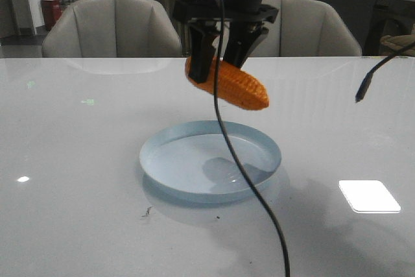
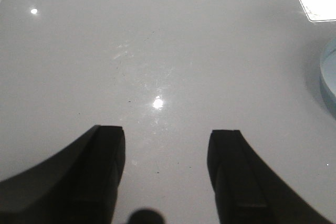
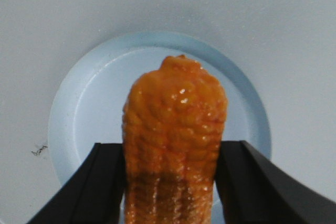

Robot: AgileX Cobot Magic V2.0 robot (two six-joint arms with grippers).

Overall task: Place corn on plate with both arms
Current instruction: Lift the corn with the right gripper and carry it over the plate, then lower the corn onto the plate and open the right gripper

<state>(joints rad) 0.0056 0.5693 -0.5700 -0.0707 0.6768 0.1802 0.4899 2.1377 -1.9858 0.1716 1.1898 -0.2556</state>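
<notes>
My right gripper (image 1: 219, 66) is shut on the orange corn (image 1: 237, 85) and holds it in the air above the pale blue plate (image 1: 162, 160), tapered end tilted down to the right. In the right wrist view the black fingers (image 3: 107, 182) press both sides of the corn (image 3: 176, 124), with the plate (image 3: 79, 114) directly beneath and the gripper (image 3: 170, 150) clear of it. My left gripper (image 2: 167, 134) is open and empty over bare white table, with only the plate's edge (image 2: 328, 77) showing at one side. The left gripper does not show in the front view.
A black cable (image 1: 249, 180) hangs across the front view in front of the plate. Another cable end (image 1: 363, 89) dangles at the right. A bright white patch (image 1: 368, 196) lies on the table right of the plate. Two beige chairs (image 1: 113, 27) stand behind the table.
</notes>
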